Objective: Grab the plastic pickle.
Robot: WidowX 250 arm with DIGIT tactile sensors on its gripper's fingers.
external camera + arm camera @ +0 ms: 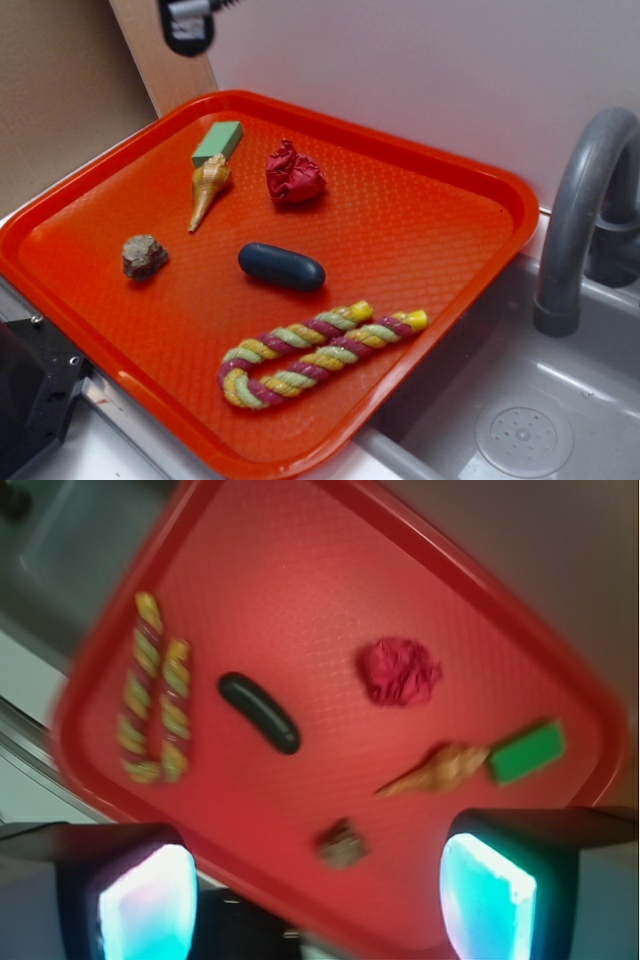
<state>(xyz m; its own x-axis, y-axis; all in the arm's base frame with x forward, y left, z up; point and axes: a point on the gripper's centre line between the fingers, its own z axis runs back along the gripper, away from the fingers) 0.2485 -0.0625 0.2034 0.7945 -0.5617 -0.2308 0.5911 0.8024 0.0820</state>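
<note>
The plastic pickle is a dark blue-grey capsule lying flat near the middle of the red tray. In the wrist view the pickle lies left of centre, well ahead of the fingers. My gripper hangs high above the tray's left side, open, with nothing between its glowing pads. In the exterior view only a bit of the gripper shows at the top edge, far above and behind the pickle.
On the tray lie a twisted rope, a crumpled red ball, a tan seashell, a green block and a small rock. A grey faucet and sink stand to the right.
</note>
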